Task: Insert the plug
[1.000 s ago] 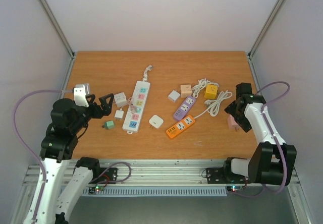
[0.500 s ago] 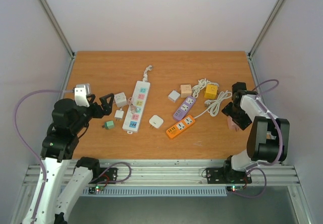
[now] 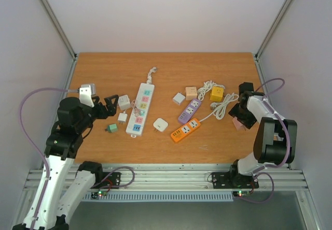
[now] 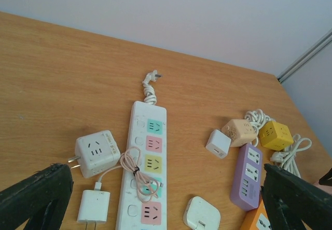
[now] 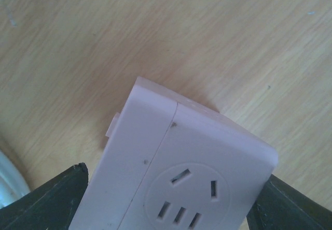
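A pink plug adapter (image 5: 187, 173) with a round socket face lies on the wooden table near the right edge (image 3: 238, 124). My right gripper (image 5: 171, 201) is down over it, a finger against each side, shut on it (image 3: 240, 117). Its prongs are hidden. My left gripper (image 3: 110, 107) hangs open above the table's left side, with nothing between its fingers (image 4: 166, 201). It faces the white power strip (image 4: 147, 168) with coloured sockets (image 3: 140, 109).
Around the white strip lie a white cube adapter (image 4: 96, 153), a white charger with a pink cable (image 4: 93, 206) and a small green plug (image 3: 111, 128). Mid-table lie a flat white charger (image 3: 161, 125), purple strip (image 3: 190, 110), orange strip (image 3: 185, 129), yellow cube (image 3: 217, 94) and peach cube (image 3: 191, 92).
My right arm folded in and came down over the pink adapter, and its jaws narrowed onto it. The left arm shifted slightly and stayed open.
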Robot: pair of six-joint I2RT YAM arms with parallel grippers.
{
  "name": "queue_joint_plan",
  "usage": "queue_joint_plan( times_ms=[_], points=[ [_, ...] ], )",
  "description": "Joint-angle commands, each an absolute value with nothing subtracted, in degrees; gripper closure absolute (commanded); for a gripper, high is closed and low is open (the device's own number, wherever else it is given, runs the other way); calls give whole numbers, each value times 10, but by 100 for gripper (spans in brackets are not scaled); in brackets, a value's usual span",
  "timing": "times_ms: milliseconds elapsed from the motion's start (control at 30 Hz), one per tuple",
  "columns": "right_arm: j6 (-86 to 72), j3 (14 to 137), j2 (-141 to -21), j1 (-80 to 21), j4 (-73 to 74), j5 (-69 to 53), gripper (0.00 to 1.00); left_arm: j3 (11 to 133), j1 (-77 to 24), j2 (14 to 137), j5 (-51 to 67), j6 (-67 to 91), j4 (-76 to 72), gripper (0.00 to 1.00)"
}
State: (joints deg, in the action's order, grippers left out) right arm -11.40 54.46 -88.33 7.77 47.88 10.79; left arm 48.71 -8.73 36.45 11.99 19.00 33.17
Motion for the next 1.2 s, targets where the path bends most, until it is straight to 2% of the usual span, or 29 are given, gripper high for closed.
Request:
queue_joint_plan(
  times_ms=[0,233,367,533,767,933,1167],
  points=[
    [-87,552,-869,79,453,39,36,489,-90,371,131,189,295,1],
    [-70,552,-812,41,435,-69,39,490,-90,390,179,202,280,1],
    [-87,561,-785,2,429,-126,39,483,-92,405,255,216,259,1],
    [-117,581,-759,-87,399,-172,39,440,-116,418,307,312,183,1],
    [-140,588,-714,-192,290,-256,38,434,-167,451,306,354,149,1],
    [-185,586,-698,-230,175,-320,37,417,-184,481,337,404,40,1],
    [-224,600,-709,-286,29,-369,36,442,-189,531,351,628,-35,1]
  ],
)
